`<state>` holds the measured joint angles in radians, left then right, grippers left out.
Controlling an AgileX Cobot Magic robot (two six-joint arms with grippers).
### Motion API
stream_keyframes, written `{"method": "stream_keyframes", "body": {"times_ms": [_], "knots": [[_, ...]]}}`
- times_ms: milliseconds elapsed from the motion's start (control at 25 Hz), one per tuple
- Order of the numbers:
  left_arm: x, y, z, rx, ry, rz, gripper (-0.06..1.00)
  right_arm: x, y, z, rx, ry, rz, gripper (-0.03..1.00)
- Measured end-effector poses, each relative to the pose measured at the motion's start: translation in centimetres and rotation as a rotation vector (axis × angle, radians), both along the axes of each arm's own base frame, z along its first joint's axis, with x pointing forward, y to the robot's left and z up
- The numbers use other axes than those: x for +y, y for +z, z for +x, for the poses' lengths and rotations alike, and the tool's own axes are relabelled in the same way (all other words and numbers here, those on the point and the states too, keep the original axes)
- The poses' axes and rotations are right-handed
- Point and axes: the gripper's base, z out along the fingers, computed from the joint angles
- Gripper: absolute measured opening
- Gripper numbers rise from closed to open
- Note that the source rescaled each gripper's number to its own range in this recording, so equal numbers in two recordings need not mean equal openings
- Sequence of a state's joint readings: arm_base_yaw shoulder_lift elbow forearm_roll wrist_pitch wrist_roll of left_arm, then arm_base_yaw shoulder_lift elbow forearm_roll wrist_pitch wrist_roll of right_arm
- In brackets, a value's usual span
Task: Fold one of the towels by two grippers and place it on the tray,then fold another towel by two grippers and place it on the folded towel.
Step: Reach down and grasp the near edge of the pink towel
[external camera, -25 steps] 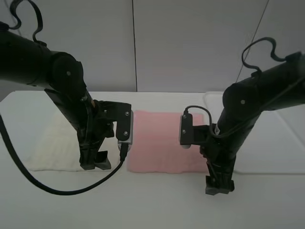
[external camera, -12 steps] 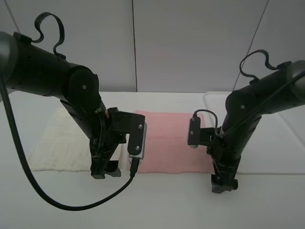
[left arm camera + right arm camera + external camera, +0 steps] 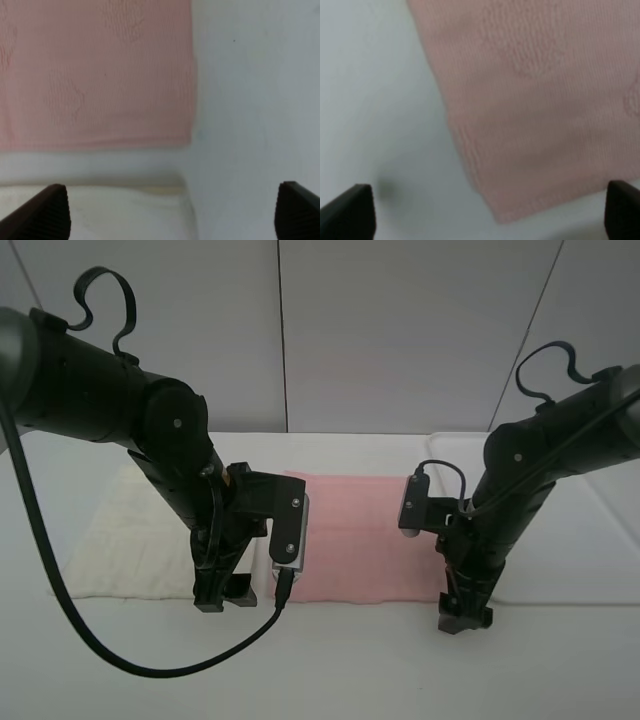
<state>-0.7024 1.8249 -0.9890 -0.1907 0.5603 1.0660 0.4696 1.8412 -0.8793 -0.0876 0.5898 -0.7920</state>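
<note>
A cream-white rectangular terry towel (image 3: 115,540) lies flat on the white worktop (image 3: 330,670) at the left, apparently waiting its turn. Just beside its near right corner the left dark grey robot arm (image 3: 150,430) points down, and the left jaws stand wide apart with nothing between them. The left wrist view shows them near the corners of both towels. A pink rectangular terry towel (image 3: 350,530) lies spread flat and unfolded in the middle, beside the cream one. The right dark grey robot arm (image 3: 530,460) reaches down at its near right corner. The right jaws are also spread wide and empty, low over the worktop. With one arm at each near corner, the pair looks set to pinch both corners and fold the pink towel away from the camera. The large flat white plastic tray (image 3: 600,540) sits at the far right, close to the pink towel, ready to take it.

No brand, label or writing can be read, and no embroidered mark shows clearly.
</note>
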Motion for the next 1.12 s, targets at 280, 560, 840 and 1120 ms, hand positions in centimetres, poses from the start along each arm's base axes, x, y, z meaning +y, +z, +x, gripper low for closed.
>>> {"method": "stream_keyframes", "body": {"times_ms": [280, 560, 840, 1120], "knots": [[0.0, 0.0, 0.0, 0.0, -0.001, 0.0, 0.99, 0.3, -0.1, 0.0, 0.006, -0.042, 0.038, 0.97], [0.0, 0.0, 0.0, 0.0, -0.001, 0.0, 0.99, 0.4, -1.7, 0.1, 0.051, -0.052, 0.022, 0.97], [0.0, 0.0, 0.0, 0.0, -0.001, 0.0, 0.99, 0.5, -1.8, 0.2, 0.048, -0.045, 0.018, 0.88], [0.0, 0.0, 0.0, 0.0, -0.001, 0.0, 0.99, 0.6, -1.7, 0.5, 0.024, -0.039, 0.028, 0.23]]}}
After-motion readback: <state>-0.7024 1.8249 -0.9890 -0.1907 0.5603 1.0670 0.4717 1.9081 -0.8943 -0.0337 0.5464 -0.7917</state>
